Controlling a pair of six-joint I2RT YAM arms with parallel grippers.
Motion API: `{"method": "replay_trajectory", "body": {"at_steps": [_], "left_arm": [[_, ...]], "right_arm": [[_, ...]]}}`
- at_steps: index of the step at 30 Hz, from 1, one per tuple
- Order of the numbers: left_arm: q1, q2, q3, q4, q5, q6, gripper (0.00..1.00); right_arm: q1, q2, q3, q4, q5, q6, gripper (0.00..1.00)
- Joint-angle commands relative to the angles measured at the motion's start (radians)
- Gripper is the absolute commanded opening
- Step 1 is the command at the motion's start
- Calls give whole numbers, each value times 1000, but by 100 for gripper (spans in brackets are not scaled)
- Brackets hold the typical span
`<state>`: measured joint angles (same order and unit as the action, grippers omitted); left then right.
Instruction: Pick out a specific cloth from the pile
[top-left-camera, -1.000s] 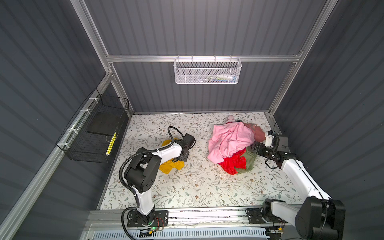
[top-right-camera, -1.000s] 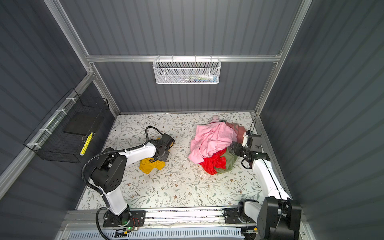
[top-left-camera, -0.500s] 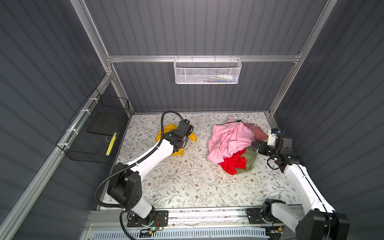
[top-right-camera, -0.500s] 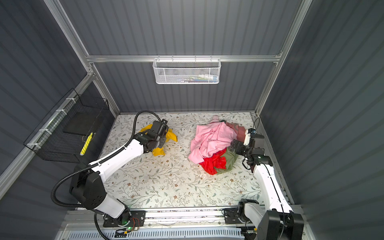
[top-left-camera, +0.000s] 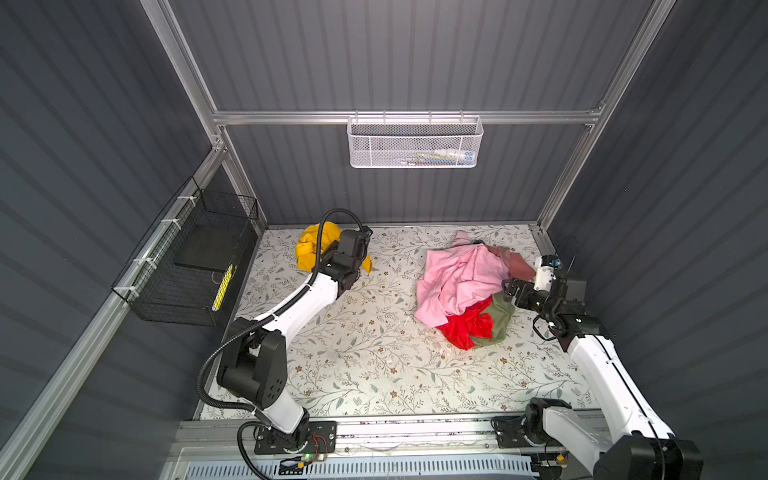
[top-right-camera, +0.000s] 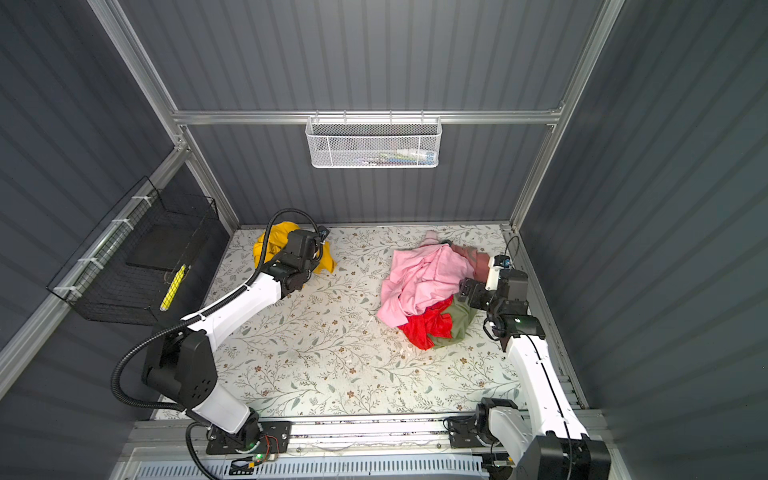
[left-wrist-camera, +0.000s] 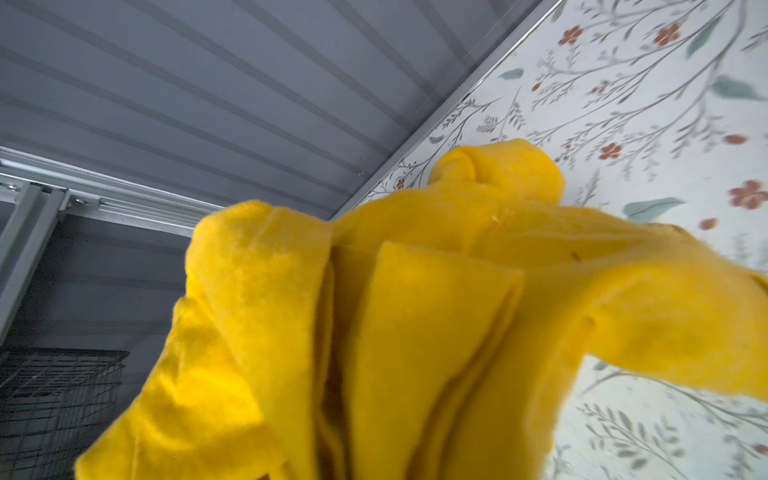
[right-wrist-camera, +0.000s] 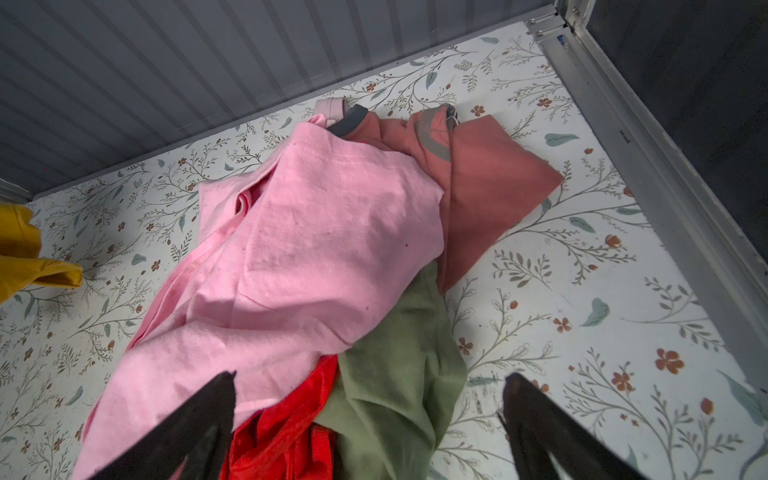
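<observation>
Both top views: table (top-left-camera: 374, 353) with a floral cover, grey ribbed walls around it.

- The cloth (top-left-camera: 309, 249) (top-right-camera: 272, 245), mustard yellow, sat in the upper left of the table by the back wall, well apart from the pile (top-left-camera: 461, 286) (top-right-camera: 424, 286).
- Left gripper (top-left-camera: 347, 247) (top-right-camera: 299, 247) was over the cloth. Fingers were hidden by the wrist and fabric. It was closed on a bunch of the cloth, with yellow folds showing on both sides of it.
- Left wrist view: the cloth (left-wrist-camera: 415, 332) filled the lower frame in thick folds, bunched close to the lens. Back wall and floral cover showed behind it.
- The pile lay right of centre. A pink garment (top-left-camera: 457, 278) was on top. A red cloth (top-left-camera: 465, 328) and a green garment (top-left-camera: 500, 320) stuck out at the lower edge, a dusty rose garment (top-left-camera: 519, 262) at the upper right.
- Right gripper (top-left-camera: 509, 289) (top-right-camera: 465, 289) was at the right edge of the pile, jaws wide apart, nothing between them.
- Right wrist view: right gripper (right-wrist-camera: 370, 376) had its dark fingers (right-wrist-camera: 199, 432) spread at the bottom of the frame, over the near end of the pile. Could not tell whether they touched fabric. A corner of the cloth (right-wrist-camera: 25, 257) showed at the left edge.
</observation>
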<state>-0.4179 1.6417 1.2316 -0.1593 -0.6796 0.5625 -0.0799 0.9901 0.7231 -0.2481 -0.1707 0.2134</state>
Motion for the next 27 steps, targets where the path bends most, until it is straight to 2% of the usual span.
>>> {"method": "replay_trajectory", "body": {"at_steps": [1,8,13,18,27], "left_arm": [[54,39,-62,199,74,83,0],[67,160,-150,391,126,139,0],[67,240,-138,318,194,37,0],[67,332,-93,221,186,-26,0],[74,354,-127,247,258,-86,44]], "right_arm": [[8,-7,-8,23,13,-17,99],[14,-5,-16,26,39,-22,99],[17,5,-16,21,54,-30,99],[19,29,-7,24,57,-31,99],[25,40,1,15,83,-40,99]]}}
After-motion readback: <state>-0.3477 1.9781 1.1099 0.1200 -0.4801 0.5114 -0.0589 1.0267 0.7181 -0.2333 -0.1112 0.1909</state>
